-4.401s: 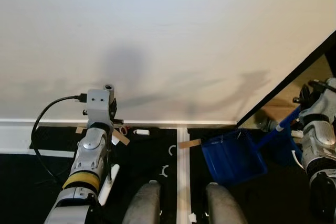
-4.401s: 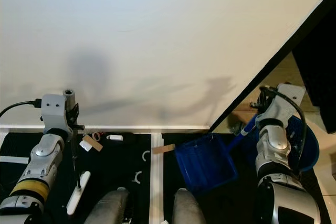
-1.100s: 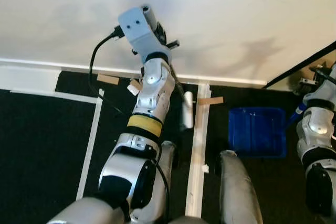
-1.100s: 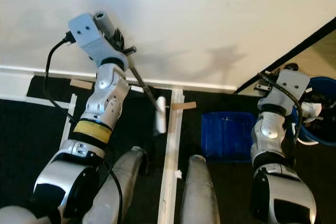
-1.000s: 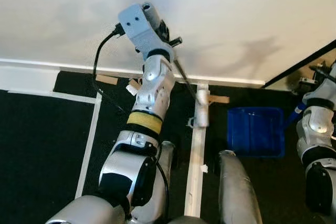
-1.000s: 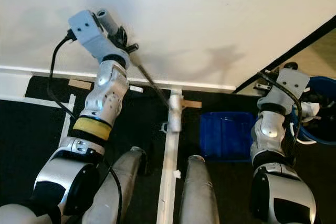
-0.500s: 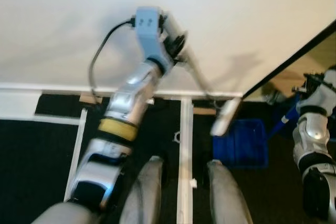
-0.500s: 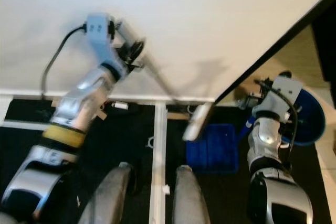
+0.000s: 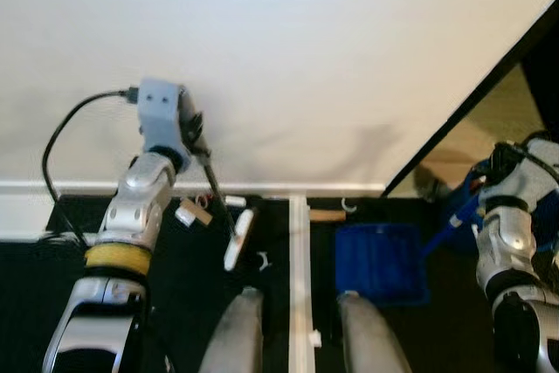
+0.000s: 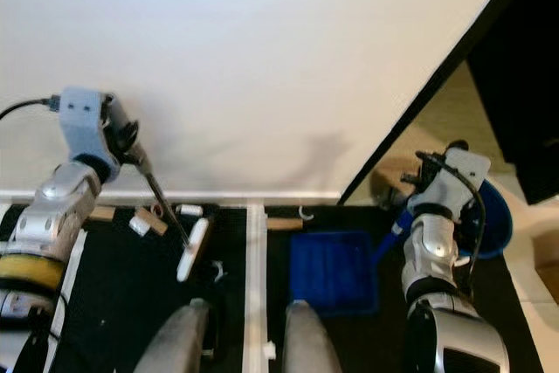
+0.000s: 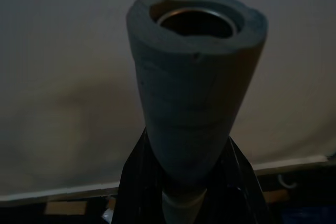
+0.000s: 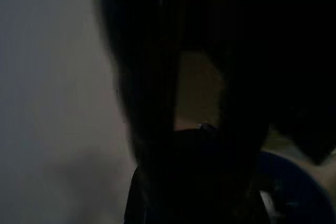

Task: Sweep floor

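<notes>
Black floor under a plain white wall (image 9: 279,58), with a pale skirting board (image 9: 262,188) at the join. One white stripe (image 9: 298,251) on the floor, running away from the wall between the robot's two grey legs (image 9: 238,334); taken here as the landmark.

Far left of the stripe: the left arm, raised, with one black cable looping off its wrist. Left gripper (image 9: 199,148) up against the wall, pinched shut on the broom (image 9: 218,203). From the left wrist camera, one grey foam handle end (image 11: 197,77), hollow at the tip, clamped between two black fingers (image 11: 134,177).

Thin dark shaft slanting down toward the stripe, ending in one white broom head (image 9: 238,238) on the black floor just left of the stripe.

Litter left of the stripe, near the skirting: two tan strips (image 9: 199,213), two small white blocks (image 9: 186,214), and one white curl (image 9: 262,261) just beside the broom head. Something small and reddish (image 9: 203,200) there too, too blurred to name.

Right of the stripe: a third tan strip (image 9: 327,215) touching or nearly touching it, a second white curl (image 9: 349,207) by the skirting, and one white fleck (image 9: 314,336) low beside the stripe.

Further right: one blue dustpan (image 9: 380,261) flat on the floor, its blue handle (image 9: 454,220) angled up toward the right gripper (image 9: 493,168). Held there, though the right wrist camera is too dark to show the grip.

Beyond the right arm, one blue bucket (image 10: 496,216) on a tan floor.
</notes>
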Controlling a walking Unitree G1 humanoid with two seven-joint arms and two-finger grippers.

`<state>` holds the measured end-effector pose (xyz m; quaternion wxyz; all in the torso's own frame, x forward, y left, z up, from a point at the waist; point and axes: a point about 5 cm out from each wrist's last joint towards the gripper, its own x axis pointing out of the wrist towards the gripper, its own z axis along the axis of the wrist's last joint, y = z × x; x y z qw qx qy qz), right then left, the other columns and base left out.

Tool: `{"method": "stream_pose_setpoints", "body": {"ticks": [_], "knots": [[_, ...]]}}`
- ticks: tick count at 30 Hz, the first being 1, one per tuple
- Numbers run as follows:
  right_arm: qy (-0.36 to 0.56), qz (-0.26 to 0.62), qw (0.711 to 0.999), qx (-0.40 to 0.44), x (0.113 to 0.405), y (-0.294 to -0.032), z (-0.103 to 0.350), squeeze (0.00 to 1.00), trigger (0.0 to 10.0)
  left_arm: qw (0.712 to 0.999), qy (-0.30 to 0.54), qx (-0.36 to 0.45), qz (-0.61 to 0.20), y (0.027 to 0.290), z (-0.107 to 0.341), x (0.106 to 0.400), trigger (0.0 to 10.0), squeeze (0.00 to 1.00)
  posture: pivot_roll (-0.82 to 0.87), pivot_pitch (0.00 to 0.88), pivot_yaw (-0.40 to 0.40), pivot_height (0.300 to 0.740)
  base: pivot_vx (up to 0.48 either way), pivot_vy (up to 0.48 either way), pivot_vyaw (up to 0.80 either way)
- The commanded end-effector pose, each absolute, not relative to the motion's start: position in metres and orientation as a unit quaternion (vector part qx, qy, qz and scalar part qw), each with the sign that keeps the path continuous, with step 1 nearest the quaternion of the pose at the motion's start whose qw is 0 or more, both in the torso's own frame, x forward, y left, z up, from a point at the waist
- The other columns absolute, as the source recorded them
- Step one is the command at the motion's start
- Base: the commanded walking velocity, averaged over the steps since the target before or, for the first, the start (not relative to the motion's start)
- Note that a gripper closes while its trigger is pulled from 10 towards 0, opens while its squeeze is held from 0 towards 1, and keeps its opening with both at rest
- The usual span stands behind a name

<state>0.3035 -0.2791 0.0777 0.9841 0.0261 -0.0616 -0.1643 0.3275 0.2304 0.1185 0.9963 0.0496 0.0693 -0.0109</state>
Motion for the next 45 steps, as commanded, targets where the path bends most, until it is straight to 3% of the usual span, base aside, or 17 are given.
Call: {"method": "stream_pose_setpoints", "body": {"ticks": [1,8,14,18,22,24,25,28,32,43,45], "knots": [[-0.098,-0.163,0.981,0.044,0.307,-0.282,0.089,0.00,10.0,0.997,0.048,0.061,0.008,0.234,0.121,0.326,10.0,0.00,0.06,0.025,-0.027,0.740,0.000,0.000,0.00],[-0.167,-0.160,0.972,0.028,0.318,-0.291,0.123,0.00,10.0,0.999,0.012,0.019,0.024,0.226,0.121,0.323,10.0,0.00,0.08,0.068,-0.032,0.740,0.000,0.000,0.00],[-0.157,-0.138,0.978,0.026,0.324,-0.294,0.129,0.00,10.0,1.000,0.006,0.009,0.019,0.220,0.112,0.316,10.0,0.00,0.14,0.235,-0.033,0.740,0.000,0.000,0.00],[-0.159,-0.132,0.978,0.031,0.325,-0.297,0.132,0.00,10.0,1.000,-0.011,0.000,0.021,0.223,0.114,0.308,10.0,0.00,0.17,0.273,-0.023,0.740,0.000,0.000,0.00],[-0.190,-0.119,0.974,0.045,0.335,-0.299,0.154,0.00,10.0,0.997,-0.080,0.002,0.015,0.231,0.149,0.303,10.0,0.00,0.21,0.388,-0.004,0.740,0.000,0.000,0.00],[-0.192,-0.115,0.974,0.046,0.337,-0.298,0.156,0.00,10.0,0.996,-0.088,0.004,0.012,0.231,0.153,0.304,10.0,0.00,0.21,0.388,-0.004,0.740,0.000,0.000,0.00],[-0.188,-0.111,0.974,0.051,0.340,-0.298,0.158,0.00,10.0,0.995,-0.100,0.006,0.011,0.231,0.158,0.306,10.0,0.00,0.23,0.440,0.001,0.740,0.000,0.000,0.00],[-0.191,-0.100,0.975,0.057,0.344,-0.293,0.162,0.00,10.0,0.991,-0.130,0.003,0.009,0.231,0.171,0.307,10.0,0.00,0.25,0.474,0.014,0.740,0.000,0.000,0.00],[-0.191,-0.080,0.978,0.029,0.343,-0.284,0.158,0.00,10.0,0.987,-0.160,-0.003,0.004,0.226,0.179,0.294,10.0,0.00,0.27,0.485,0.028,0.740,0.000,0.000,0.00],[-0.187,-0.075,0.979,-0.007,0.336,-0.280,0.147,0.00,10.0,0.989,-0.145,-0.006,-0.005,0.227,0.174,0.275,10.0,0.00,0.28,0.473,0.048,0.740,0.000,0.000,0.00],[-0.175,-0.072,0.981,-0.053,0.336,-0.274,0.143,0.00,10.0,0.990,-0.143,-0.007,-0.006,0.224,0.173,0.275,10.0,0.00,0.28,0.475,0.047,0.740,0.000,0.000,0.00]]}}
